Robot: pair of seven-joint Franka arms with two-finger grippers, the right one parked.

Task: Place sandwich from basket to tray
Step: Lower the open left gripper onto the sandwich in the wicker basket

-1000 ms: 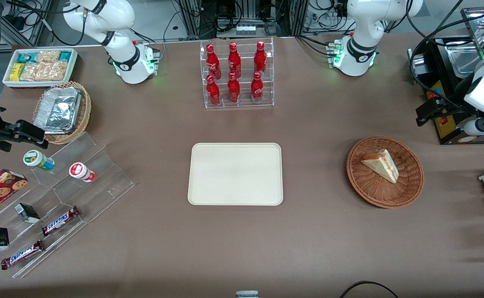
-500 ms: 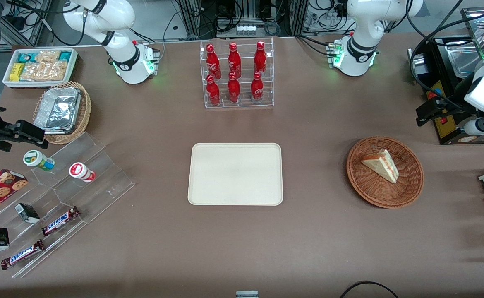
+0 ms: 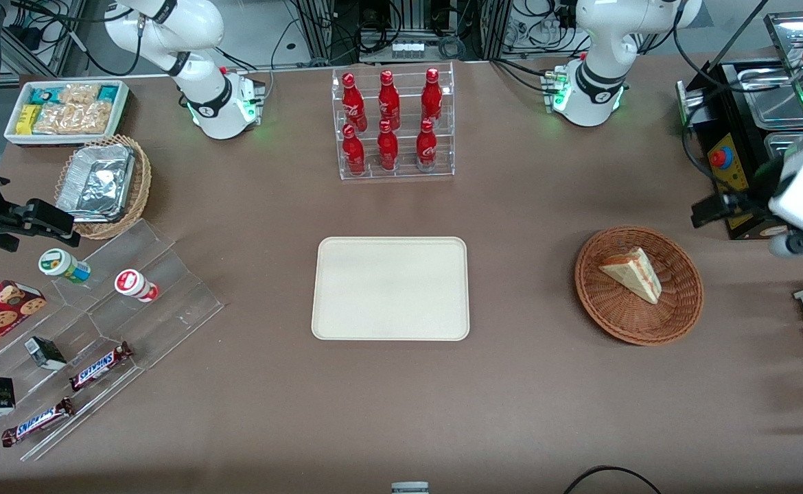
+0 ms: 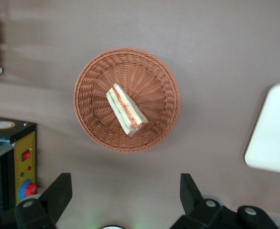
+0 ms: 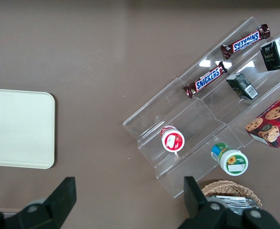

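nothing moved yet: sandwich (image 3: 631, 274) lies in the basket (image 3: 676, 312), tray (image 3: 390, 329) bare, gripper (image 4: 124, 200) spread wide above the basket.

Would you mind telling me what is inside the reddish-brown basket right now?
Only the sandwich lies in the basket, filling edge showing. The weave beneath it is covered. The end effector hangs open above the table beside the basket, touching nothing.
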